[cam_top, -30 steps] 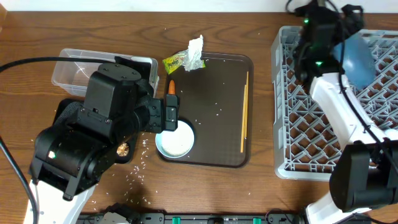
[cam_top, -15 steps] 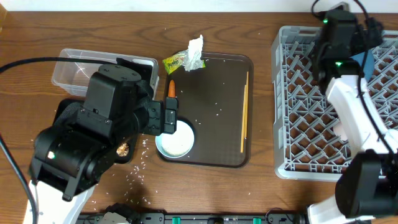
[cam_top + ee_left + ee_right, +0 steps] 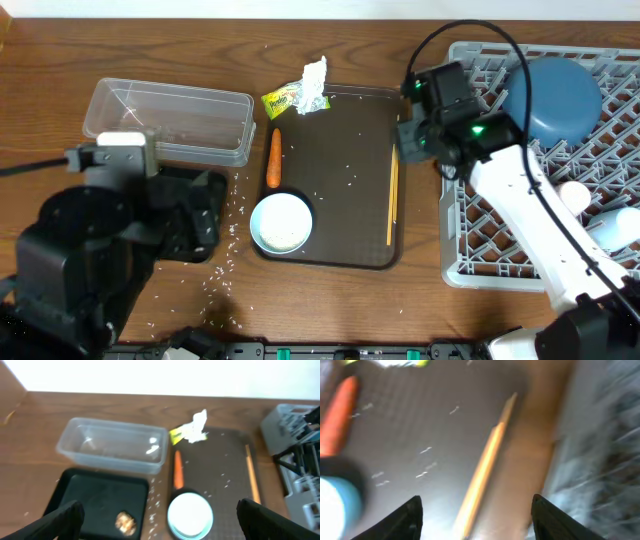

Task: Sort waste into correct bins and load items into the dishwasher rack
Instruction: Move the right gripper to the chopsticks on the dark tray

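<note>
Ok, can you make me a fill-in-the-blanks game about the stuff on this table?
1. The orange carrot lies next to the round white ____.
2. The dark-blue dish sits in the grey ____.
3. The brown food lump lies in the ____ tray.
4. The right gripper is open above the wooden ____.
Missing words: bowl; rack; black; chopsticks.

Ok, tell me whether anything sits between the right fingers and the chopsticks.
Nothing visible does. The chopsticks lie bare on the brown tray, straight ahead of the open right fingers. The carrot and white bowl sit off to one side, clear of that path.
</note>
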Motion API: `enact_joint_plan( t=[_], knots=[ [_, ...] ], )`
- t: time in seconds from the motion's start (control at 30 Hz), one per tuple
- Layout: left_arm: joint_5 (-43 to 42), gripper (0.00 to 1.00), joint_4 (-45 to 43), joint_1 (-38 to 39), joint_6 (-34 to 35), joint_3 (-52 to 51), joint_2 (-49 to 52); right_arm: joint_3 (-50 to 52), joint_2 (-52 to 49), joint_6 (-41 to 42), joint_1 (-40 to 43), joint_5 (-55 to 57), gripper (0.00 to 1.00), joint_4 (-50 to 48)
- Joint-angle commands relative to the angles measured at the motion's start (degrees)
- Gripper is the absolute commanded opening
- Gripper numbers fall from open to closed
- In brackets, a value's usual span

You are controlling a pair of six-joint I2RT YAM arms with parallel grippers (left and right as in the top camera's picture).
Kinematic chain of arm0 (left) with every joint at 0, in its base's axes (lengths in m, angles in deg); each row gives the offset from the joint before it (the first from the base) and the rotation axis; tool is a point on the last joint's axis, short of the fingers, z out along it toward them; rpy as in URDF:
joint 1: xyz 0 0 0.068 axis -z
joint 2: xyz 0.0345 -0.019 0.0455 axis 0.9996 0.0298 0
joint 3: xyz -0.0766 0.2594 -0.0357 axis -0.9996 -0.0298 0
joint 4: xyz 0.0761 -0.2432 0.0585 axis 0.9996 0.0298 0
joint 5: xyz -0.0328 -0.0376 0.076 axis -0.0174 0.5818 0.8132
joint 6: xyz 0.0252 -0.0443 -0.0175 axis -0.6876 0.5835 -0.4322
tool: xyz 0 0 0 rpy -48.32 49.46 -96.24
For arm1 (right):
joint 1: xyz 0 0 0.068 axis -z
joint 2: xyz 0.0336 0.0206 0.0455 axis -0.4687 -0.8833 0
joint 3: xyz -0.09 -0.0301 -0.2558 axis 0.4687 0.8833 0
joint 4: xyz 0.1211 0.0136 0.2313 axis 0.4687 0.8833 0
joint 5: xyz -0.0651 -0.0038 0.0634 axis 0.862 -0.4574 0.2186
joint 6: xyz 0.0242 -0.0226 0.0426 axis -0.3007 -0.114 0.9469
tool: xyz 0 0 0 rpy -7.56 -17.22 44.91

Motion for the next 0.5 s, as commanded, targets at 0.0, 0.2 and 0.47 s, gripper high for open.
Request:
enact_joint_plan(
  t=[0.0,0.2,0.47],
  knots=[
    [2.82,0.98,1.60,0.07,1.11,0.28,0.55,-0.31,-3.67,15.32,-1.81,-7.65,0.54,1.97],
    [2.82,0.98,4.22,0.07,1.11,0.28,0.59,-0.28,-10.64,16.79,-5.38,-7.32,0.24,3.98],
    [2.82,0.98,4.22,0.07,1.11,0.28,0.59,-0.28,-17.97,19.43,-5.77,1.22,0.25,5.05]
  ],
)
